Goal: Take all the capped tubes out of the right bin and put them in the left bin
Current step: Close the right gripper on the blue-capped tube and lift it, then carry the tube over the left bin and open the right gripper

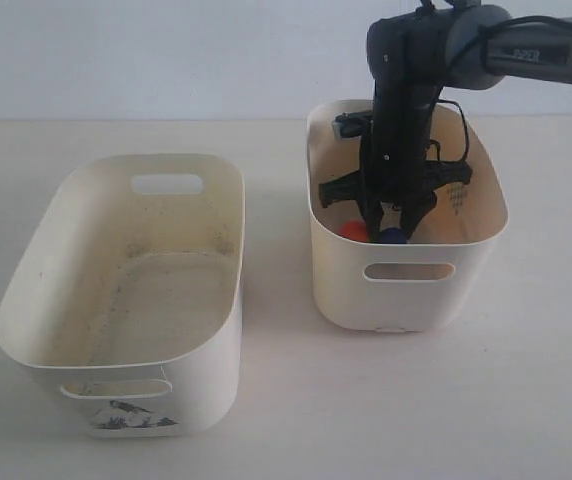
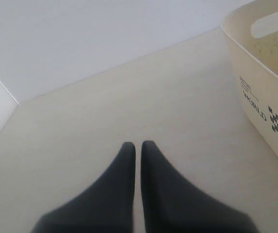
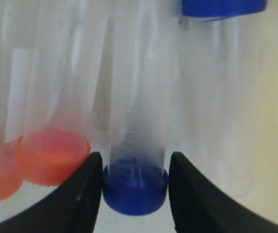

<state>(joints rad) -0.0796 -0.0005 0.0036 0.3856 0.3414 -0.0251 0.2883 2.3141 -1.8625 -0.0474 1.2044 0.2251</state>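
Exterior view: cream tabletop, white wall; right tool open around blue-capped tube; left tool closed, empty

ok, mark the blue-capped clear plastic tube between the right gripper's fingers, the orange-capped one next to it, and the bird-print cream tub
Blue-capped clear plastic tube (image 3: 135,191): right wrist view, on its cap.
Orange-capped clear plastic tube (image 3: 51,155): right wrist view, on its cap.
Bird-print cream-white oval tub (image 1: 206,385): exterior view, on its front wall.

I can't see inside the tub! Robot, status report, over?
Left gripper shut, over table. Right gripper down in right bin, open around blue-capped tube. Orange-capped tubes crowd alongside; left bin holds none.
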